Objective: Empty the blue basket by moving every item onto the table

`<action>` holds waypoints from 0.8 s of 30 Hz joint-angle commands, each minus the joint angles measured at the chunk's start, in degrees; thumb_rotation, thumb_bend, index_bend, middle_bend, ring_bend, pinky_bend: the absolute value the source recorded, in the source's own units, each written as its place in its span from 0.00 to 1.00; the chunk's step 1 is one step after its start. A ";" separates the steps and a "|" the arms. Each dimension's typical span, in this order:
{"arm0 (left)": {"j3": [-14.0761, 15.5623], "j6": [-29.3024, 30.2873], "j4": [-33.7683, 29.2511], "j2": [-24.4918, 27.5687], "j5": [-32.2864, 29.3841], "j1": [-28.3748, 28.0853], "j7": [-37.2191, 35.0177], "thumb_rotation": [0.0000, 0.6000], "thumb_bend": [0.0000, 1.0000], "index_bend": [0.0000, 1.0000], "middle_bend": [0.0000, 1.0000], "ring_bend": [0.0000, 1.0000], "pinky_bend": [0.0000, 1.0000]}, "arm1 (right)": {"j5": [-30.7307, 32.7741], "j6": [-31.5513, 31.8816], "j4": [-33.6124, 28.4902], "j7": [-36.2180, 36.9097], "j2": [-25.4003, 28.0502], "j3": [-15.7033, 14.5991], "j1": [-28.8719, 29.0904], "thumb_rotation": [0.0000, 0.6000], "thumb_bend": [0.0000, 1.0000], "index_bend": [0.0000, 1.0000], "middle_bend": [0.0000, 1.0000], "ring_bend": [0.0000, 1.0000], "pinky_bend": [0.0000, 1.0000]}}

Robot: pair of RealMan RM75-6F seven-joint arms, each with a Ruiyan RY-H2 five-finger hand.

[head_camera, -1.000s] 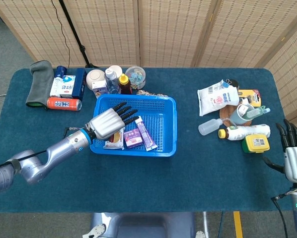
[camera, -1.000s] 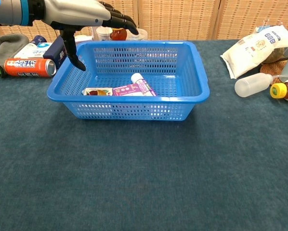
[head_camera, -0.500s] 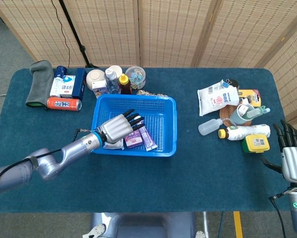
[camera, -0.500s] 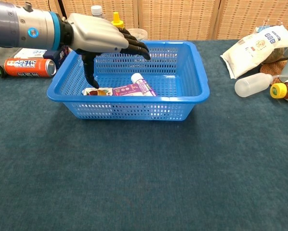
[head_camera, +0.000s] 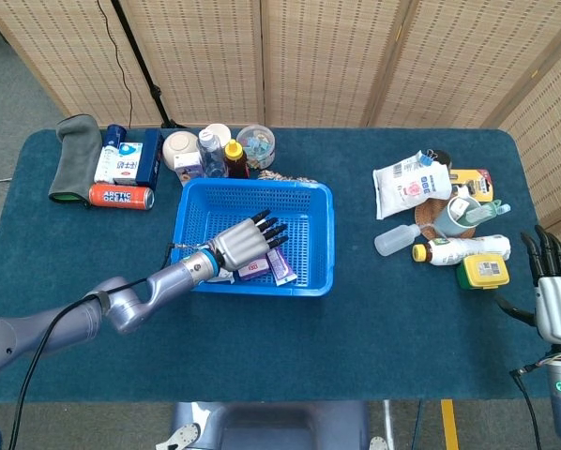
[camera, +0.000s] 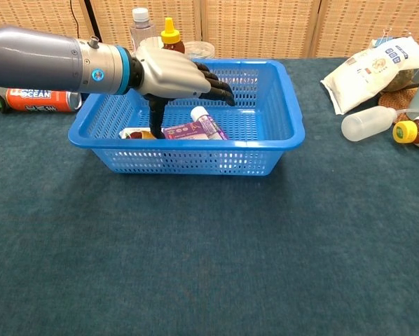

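Observation:
The blue basket [head_camera: 309,202] stands mid-table and holds a purple box [head_camera: 255,271], a purple-and-white tube [head_camera: 283,268] and a flat packet [head_camera: 220,276]. In the chest view the same basket [camera: 288,105] shows the box [camera: 190,130], the tube [camera: 207,120] and the packet [camera: 134,133]. My left hand [head_camera: 247,243] hovers inside the basket over these items, fingers spread and holding nothing. Its thumb [camera: 155,120] points down between the packet and the box. My right hand [head_camera: 556,292] stays open at the table's right edge, far from the basket.
Behind the basket at the left are a grey cloth [head_camera: 73,157], a blue box [head_camera: 133,157], a red can [head_camera: 121,196] and small bottles [head_camera: 222,157]. On the right lie a white pouch [head_camera: 410,185], bottles [head_camera: 466,248] and a yellow item [head_camera: 483,271].
My left hand has moved right and down into the basket, ending over the packet and purple box with the thumb lowered. The right hand has barely shifted.

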 commanded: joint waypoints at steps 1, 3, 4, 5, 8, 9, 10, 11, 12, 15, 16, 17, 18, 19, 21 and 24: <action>0.13 -0.53 0.94 -1.15 -1.00 -0.37 -0.54 1.00 0.00 0.00 0.00 0.00 0.00 | 0.01 -0.16 0.04 0.20 0.02 0.06 -0.01 1.00 0.00 0.00 0.00 0.00 0.09; 0.13 -0.11 1.87 -2.26 -1.37 -0.50 -0.60 1.00 0.00 0.00 0.00 0.00 0.00 | 0.07 -0.34 0.10 0.37 0.04 0.13 -0.01 1.00 0.00 0.00 0.00 0.00 0.09; 0.19 -0.03 2.24 -2.78 -1.52 -0.53 -0.77 1.00 0.00 0.00 0.00 0.00 0.00 | 0.12 -0.37 0.12 0.45 0.05 0.19 -0.03 1.00 0.00 0.00 0.00 0.00 0.09; 0.34 -0.29 2.67 -3.35 -1.81 -0.62 -1.04 1.00 0.00 0.00 0.00 0.00 0.00 | 0.16 -0.36 0.13 0.50 0.06 0.28 -0.05 1.00 0.00 0.00 0.00 0.00 0.09; 0.96 -0.82 3.71 -4.35 -1.86 -1.11 -0.65 1.00 0.00 0.00 0.00 0.00 0.00 | 0.14 -0.28 0.19 0.61 0.06 0.42 -0.10 1.00 0.00 0.00 0.00 0.00 0.09; 0.99 -0.83 3.87 -4.54 -2.04 -1.15 -0.72 1.00 0.00 0.00 0.00 0.00 0.00 | 0.16 -0.30 0.21 0.65 0.06 0.46 -0.11 1.00 0.00 0.00 0.00 0.00 0.09; 1.01 -0.84 4.03 -4.70 -2.20 -1.20 -0.76 1.00 0.00 0.00 0.00 0.00 0.00 | 0.20 -0.36 0.22 0.71 0.07 0.49 -0.12 1.00 0.00 0.00 0.00 0.00 0.09; 1.06 -0.79 4.25 -4.86 -2.35 -1.27 -0.73 1.00 0.00 0.00 0.00 0.00 0.00 | 0.25 -0.44 0.25 0.79 0.08 0.54 -0.12 1.00 0.00 0.00 0.00 0.00 0.09; 1.09 -0.76 4.31 -4.90 -2.41 -1.29 -0.73 1.00 0.00 0.00 0.00 0.00 0.00 | 0.26 -0.46 0.26 0.82 0.08 0.57 -0.12 1.00 0.00 0.00 0.00 0.00 0.09; 1.42 -0.13 4.58 -4.99 -2.32 -1.18 -0.70 1.00 0.00 0.00 0.00 0.00 0.01 | 0.27 -0.49 0.31 1.12 0.09 0.68 -0.15 1.00 0.00 0.00 0.00 0.00 0.09; 1.53 0.08 4.73 -5.05 -2.29 -1.13 -0.70 1.00 0.01 0.00 0.00 0.00 0.02 | 0.25 -0.49 0.31 1.28 0.10 0.69 -0.17 1.00 0.00 0.00 0.00 0.00 0.09; 1.62 0.28 4.89 -5.14 -2.25 -1.08 -0.72 1.00 0.01 0.00 0.00 0.00 0.04 | 0.24 -0.48 0.32 1.42 0.12 0.73 -0.18 1.00 0.00 0.00 0.00 0.00 0.09; 1.71 0.82 5.09 -5.38 -2.04 -0.96 -0.95 1.00 0.01 0.00 0.00 0.00 0.05 | 0.23 -0.48 0.39 1.50 0.11 0.78 -0.19 1.00 0.00 0.00 0.00 0.00 0.09; 1.82 1.25 5.33 -5.60 -1.76 -0.88 -1.17 1.00 0.02 0.01 0.02 0.03 0.08 | 0.24 -0.46 0.43 1.55 0.12 0.81 -0.20 1.00 0.00 0.00 0.00 0.00 0.09; 2.16 1.63 6.00 -6.06 -1.38 -0.83 -1.43 1.00 0.03 0.10 0.09 0.10 0.13 | 0.23 -0.47 0.45 1.68 0.15 0.86 -0.24 1.00 0.00 0.00 0.00 0.00 0.09; 2.43 1.33 6.49 -6.55 -1.47 -1.01 -1.34 1.00 0.06 0.27 0.23 0.21 0.19 | 0.17 -0.42 0.43 1.74 0.18 0.92 -0.27 1.00 0.00 0.00 0.00 0.00 0.09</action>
